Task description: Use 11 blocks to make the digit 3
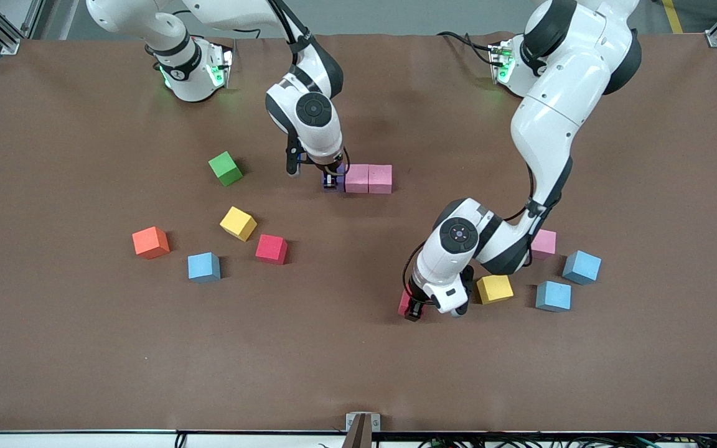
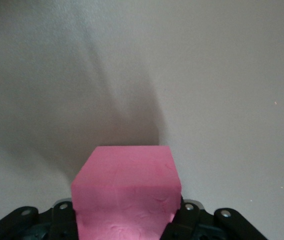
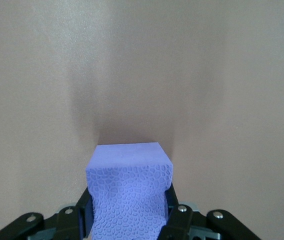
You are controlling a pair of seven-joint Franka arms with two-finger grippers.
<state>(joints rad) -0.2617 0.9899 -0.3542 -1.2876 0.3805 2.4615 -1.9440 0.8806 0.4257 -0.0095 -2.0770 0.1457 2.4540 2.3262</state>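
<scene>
A: Where does the figure stand?
B: Two pink cubes (image 1: pixel 368 178) sit touching side by side on the brown table (image 1: pixel 84 348). The purple cube (image 1: pixel 330 180) is against their end toward the right arm's end of the table, with the right gripper (image 1: pixel 332 181) clamped on it; the right wrist view shows the purple cube (image 3: pixel 129 192) squeezed between the jaws.
A: And the left gripper?
B: The left gripper (image 1: pixel 413 309) is down at the table, nearer the front camera than the pink pair, jaws together on a red cube (image 1: pixel 404 303). In the left wrist view that cube (image 2: pixel 127 192) looks pink between the black fingers (image 2: pixel 192 212).
A: The loose cubes?
B: Beside the held red cube: a yellow cube (image 1: pixel 495 289), two blue cubes (image 1: pixel 553 295) (image 1: pixel 581 267) and a third pink cube (image 1: pixel 544 243). From the pink pair toward the right arm's end: green cube (image 1: pixel 226 168), another yellow cube (image 1: pixel 238 223), a second red cube (image 1: pixel 271 249), a third blue cube (image 1: pixel 203 267), an orange cube (image 1: pixel 150 242).
</scene>
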